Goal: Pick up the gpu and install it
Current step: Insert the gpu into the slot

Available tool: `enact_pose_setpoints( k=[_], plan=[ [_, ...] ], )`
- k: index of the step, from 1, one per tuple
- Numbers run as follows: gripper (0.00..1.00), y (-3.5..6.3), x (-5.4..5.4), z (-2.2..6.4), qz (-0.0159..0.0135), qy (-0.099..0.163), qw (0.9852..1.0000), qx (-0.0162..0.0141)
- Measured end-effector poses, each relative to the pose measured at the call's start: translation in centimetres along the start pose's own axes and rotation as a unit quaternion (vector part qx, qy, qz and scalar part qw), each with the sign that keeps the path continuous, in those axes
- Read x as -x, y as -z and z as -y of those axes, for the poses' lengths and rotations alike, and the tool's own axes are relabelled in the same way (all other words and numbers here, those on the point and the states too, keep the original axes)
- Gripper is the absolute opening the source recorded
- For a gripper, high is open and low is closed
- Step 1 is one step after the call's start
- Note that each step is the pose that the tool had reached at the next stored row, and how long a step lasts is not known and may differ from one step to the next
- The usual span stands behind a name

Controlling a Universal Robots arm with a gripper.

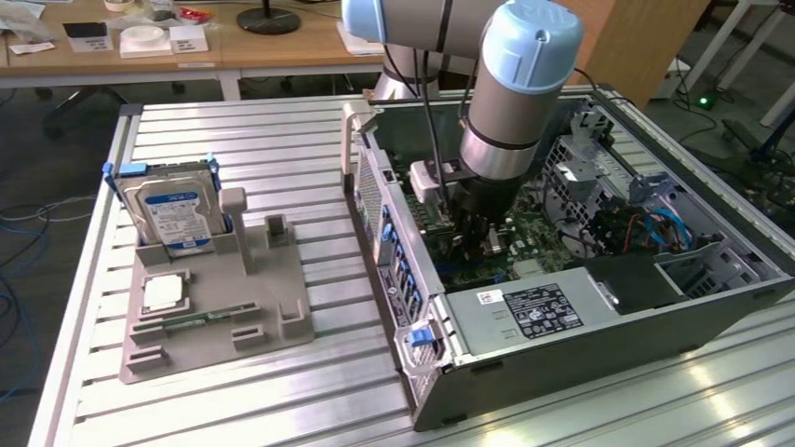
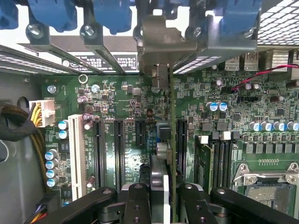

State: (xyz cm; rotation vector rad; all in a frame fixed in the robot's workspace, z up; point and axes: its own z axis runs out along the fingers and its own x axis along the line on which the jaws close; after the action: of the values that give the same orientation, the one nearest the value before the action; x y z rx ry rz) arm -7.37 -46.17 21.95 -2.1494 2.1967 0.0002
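Currently, at the exterior view's left, you have the grey parts holder point(image 1: 211, 307) lying flat on the slatted metal bench point(image 1: 274, 140). A silver hard drive point(image 1: 174, 212) with a blue label stands upright in its rear slot, a processor chip point(image 1: 163, 293) sits in a recess in front of it, and a slim green memory stick point(image 1: 199, 321) lies nearer the front edge.

Moving right, you see the open computer case point(image 1: 559, 279) on its side, power supply point(image 1: 532, 312) at its near corner, motherboard point(image 2: 117, 93) exposed. The arm point(image 1: 516, 93) reaches straight down into the case.

At the wrist view, your end effector point(image 2: 161, 198) is closed to a narrow gap on the gpu point(image 2: 161, 140), which you see edge-on as a thin dark slab running away from the fingers point(image 2: 138, 200) towards the rear of the case. Its metal bracket point(image 2: 161, 46) stands at the rear slot openings, between the blue retaining clips point(image 2: 112, 14). The card stands upright over the row of black expansion slots point(image 2: 119, 149), lined up just beside the slot point(image 2: 181, 144) on the processor-socket side; whether its edge connector is seated in a slot, you cannot tell. A white slot point(image 2: 77, 154) and a row of blue-topped capacitors point(image 2: 51, 165) sit on the far side from the processor socket point(image 2: 266, 186).
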Motion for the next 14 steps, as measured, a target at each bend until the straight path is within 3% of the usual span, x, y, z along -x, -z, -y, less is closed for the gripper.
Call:
enact_pose_setpoints(
  k=[14],
  plan=[
    [0.28, 0.21, 0.00, 0.00, -0.0004, 0.000, 1.0000, 0.0021]
  ],
)
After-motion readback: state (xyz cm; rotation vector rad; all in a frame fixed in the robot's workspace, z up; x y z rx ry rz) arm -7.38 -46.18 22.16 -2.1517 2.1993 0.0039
